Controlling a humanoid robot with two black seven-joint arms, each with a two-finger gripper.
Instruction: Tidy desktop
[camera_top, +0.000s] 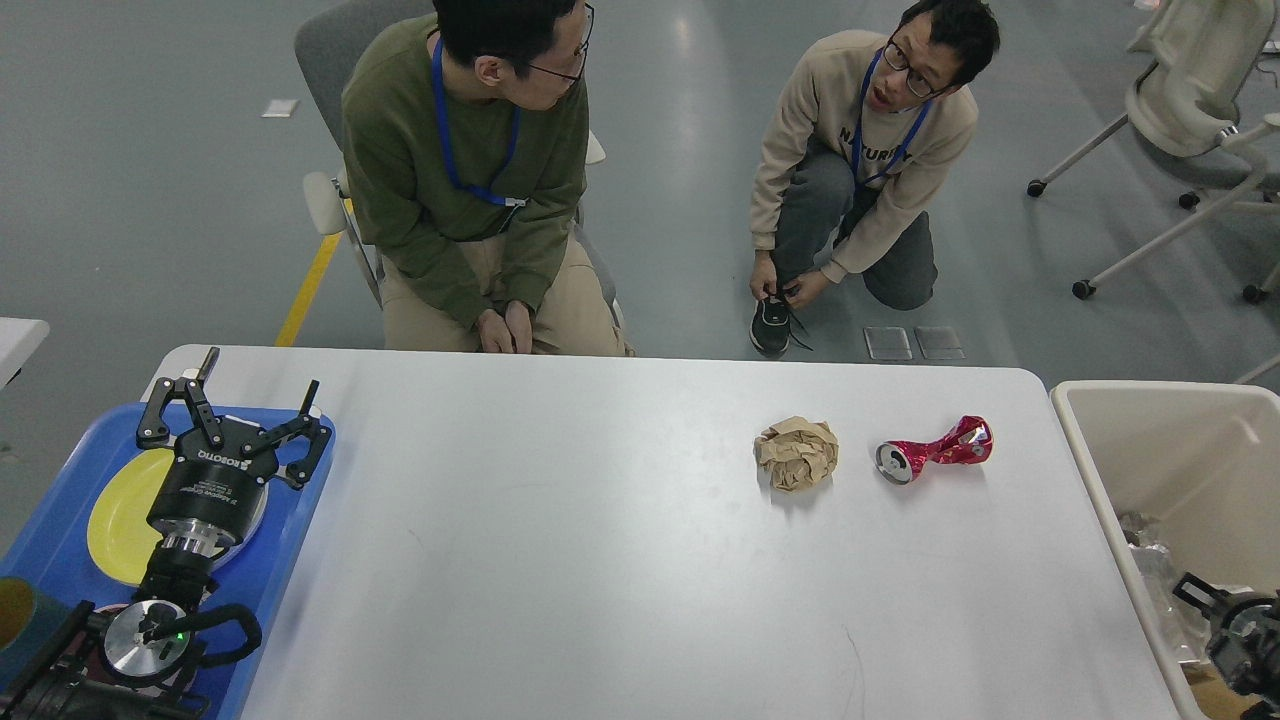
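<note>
The white desktop (600, 540) holds a crumpled brown paper ball (797, 453) and a crushed red can (935, 450) lying side by side at the right rear. My left gripper (258, 382) is open and empty above the blue tray (280, 560), far to the left of both. My right gripper (1215, 620) shows only in part at the bottom right over the beige bin (1100, 480). It is dark, and its fingers cannot be told apart.
A yellow plate (115, 515) lies in the blue tray under my left arm. The bin holds a foil tray (1150, 570) and other scraps. Two people are just beyond the table's far edge, one seated (460, 200), one crouching (860, 180). Office chairs stand at far right.
</note>
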